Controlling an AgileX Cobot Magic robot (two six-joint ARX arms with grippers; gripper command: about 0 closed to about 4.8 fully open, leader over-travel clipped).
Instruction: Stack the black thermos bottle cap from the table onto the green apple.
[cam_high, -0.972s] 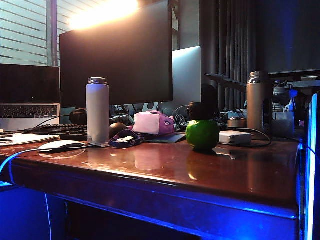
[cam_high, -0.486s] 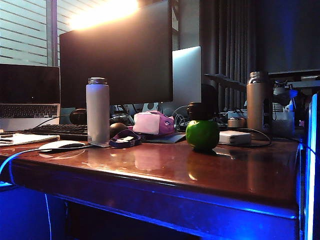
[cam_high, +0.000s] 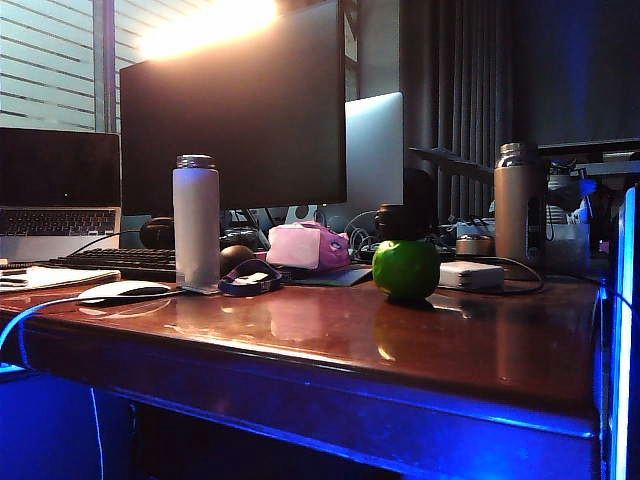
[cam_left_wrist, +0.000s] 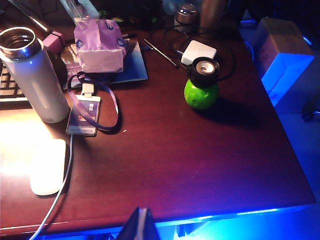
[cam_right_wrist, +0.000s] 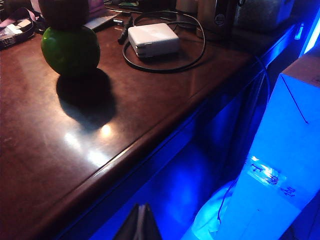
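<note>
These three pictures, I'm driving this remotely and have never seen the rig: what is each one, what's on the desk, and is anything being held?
It is a robot with two arms, each ending in a two-finger gripper with a camera on its wrist. One picture is a fixed camera looking low across the table; no arm shows in it. The other two look down from the wrists.

The left gripper and right gripper each show as a dark tip at the picture's edge, jaws shut and holding nothing, both back off the table's front edge.

On the table the black thermos bottle cap already sits on the green apple. Nearby are a white bottle, a white charger with its cable, a mouse and a pink pouch.
</note>
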